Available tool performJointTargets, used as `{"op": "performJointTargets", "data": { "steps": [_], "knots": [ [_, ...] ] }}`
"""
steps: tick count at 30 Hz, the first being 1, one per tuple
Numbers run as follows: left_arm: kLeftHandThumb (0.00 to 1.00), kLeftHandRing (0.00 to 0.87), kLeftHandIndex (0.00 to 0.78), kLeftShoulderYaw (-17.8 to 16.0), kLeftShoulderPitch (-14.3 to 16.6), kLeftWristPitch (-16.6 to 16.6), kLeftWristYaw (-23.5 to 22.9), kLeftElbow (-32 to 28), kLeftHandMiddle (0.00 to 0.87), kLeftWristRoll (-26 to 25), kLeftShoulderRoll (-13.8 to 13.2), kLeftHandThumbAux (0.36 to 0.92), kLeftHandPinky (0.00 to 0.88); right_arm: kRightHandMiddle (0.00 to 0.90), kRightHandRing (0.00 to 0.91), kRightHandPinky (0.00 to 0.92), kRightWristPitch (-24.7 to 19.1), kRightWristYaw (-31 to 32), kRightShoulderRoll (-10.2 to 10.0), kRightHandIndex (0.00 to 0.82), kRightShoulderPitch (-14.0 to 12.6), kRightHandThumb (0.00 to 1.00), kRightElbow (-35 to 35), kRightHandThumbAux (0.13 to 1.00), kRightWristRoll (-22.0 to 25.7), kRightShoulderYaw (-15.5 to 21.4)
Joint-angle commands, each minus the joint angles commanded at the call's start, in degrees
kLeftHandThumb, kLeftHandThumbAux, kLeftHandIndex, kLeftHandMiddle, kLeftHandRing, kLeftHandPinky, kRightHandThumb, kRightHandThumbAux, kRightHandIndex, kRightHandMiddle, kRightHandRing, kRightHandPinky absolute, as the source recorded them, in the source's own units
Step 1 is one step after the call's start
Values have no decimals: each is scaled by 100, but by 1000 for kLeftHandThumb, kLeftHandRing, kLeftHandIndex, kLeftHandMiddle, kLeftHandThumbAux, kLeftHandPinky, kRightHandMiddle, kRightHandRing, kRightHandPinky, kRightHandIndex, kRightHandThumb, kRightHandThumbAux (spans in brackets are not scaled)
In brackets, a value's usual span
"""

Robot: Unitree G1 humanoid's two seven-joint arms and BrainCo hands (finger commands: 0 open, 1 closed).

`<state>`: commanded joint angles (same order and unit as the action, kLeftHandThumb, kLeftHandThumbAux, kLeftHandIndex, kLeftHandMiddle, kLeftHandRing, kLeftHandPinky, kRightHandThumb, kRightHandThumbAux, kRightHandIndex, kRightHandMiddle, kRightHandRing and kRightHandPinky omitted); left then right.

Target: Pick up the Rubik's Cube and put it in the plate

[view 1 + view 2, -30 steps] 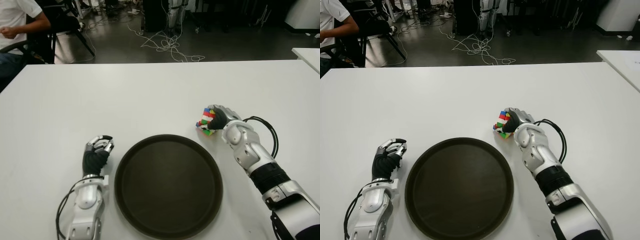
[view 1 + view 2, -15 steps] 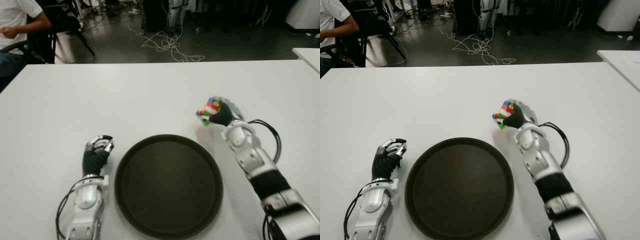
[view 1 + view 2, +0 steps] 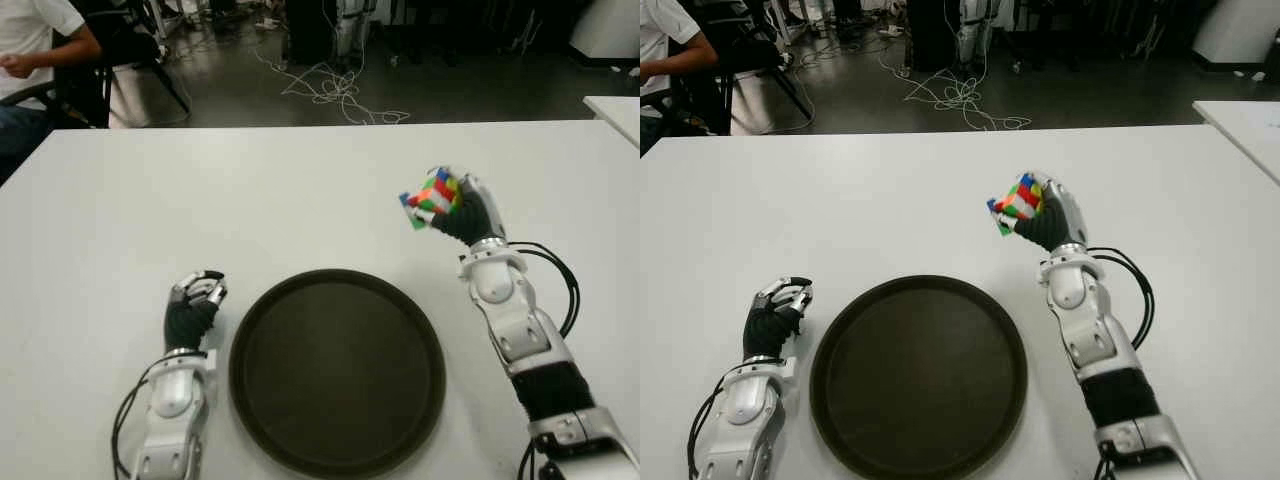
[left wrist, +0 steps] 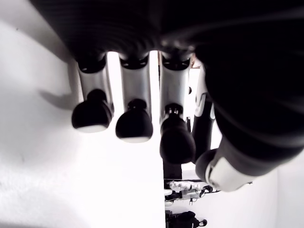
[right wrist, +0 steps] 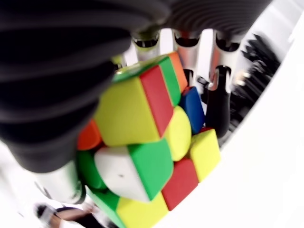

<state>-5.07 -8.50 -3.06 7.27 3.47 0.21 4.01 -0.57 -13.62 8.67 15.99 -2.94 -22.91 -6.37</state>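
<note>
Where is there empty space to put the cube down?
The plate is bare inside, and so is the whole far half of the table. It is tighter near the front: the left hand shows just left of the plate's rim, and the right hand, holding the cube up, is beyond its right edge.

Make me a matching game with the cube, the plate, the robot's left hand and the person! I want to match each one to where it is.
Things:
1. cube
2. plate
3. left hand
4. person

Places:
A. seated past the table's far left corner
B. on the table between the two arms
C. held in the right hand, up off the table
D. beside the plate on its left, fingers curled, holding nothing

Pairs: 1-C, 2-B, 3-D, 4-A
</note>
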Motion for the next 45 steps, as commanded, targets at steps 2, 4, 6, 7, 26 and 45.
{"op": "performJointTargets", "data": {
  "steps": [2, 4, 6, 7, 26, 45],
  "knots": [
    [710, 823, 444, 5, -2, -25, -15, -6, 808, 3, -13, 705, 810, 791, 811, 808, 55, -27, -81, 439, -107, 696, 271, 723, 14, 2],
    [710, 822, 444, 8, -4, -41, -23, -12, 807, 12, -24, 705, 810, 792, 812, 809, 184, -42, -147, 439, -212, 696, 490, 723, 54, 2],
    [710, 821, 444, 9, 2, -39, -20, -9, 808, 23, -24, 705, 812, 796, 815, 812, 330, -11, -192, 439, -299, 697, 629, 722, 119, 6],
    [711, 821, 444, 9, 8, -36, -16, -5, 808, 28, -21, 705, 813, 798, 817, 813, 380, 17, -207, 439, -326, 696, 659, 722, 147, 14],
    [712, 836, 444, 9, 17, 28, 58, 15, 821, 75, 15, 703, 838, 818, 830, 822, 678, 777, -258, 440, -583, 690, 987, 724, 520, -87],
    [712, 827, 444, -3, 17, 88, -86, 39, 814, -36, -4, 704, 823, 811, 827, 816, 115, 1685, -184, 440, -660, 692, 1305, 724, 577, -447]
  ]
}}
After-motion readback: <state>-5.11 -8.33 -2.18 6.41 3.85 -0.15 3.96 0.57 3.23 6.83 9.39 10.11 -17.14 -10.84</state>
